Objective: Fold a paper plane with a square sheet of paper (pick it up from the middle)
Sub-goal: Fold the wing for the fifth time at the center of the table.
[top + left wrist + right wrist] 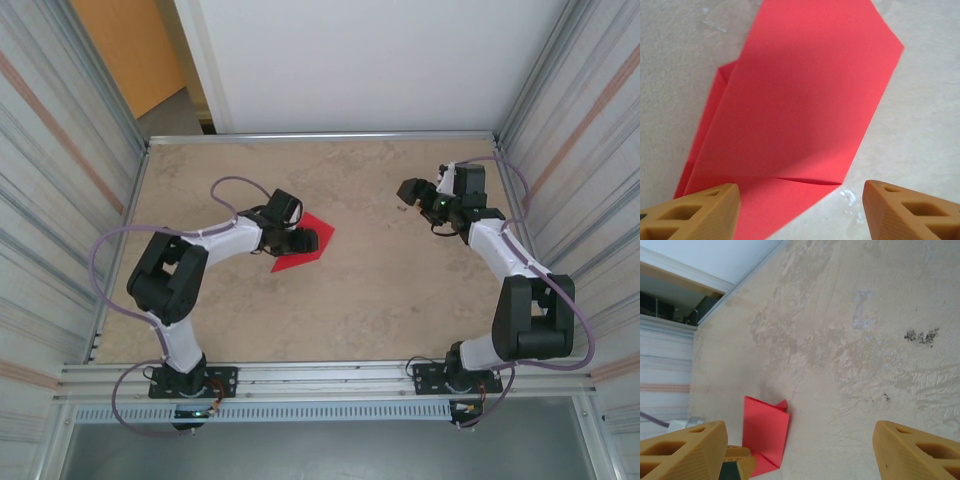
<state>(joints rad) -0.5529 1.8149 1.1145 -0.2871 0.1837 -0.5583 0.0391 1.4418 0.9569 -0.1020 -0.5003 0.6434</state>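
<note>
Both stand open: the left gripper (800,205) hangs directly over the half-folded paper (800,100), the right gripper (799,452) well off rightward.

Left gripper (801,187) open, held low, right gripper (801,426) open, held higher

A beige marbled table (400,290) bears a dark stain (921,336), corrugated walls (55,150) beside it
</note>
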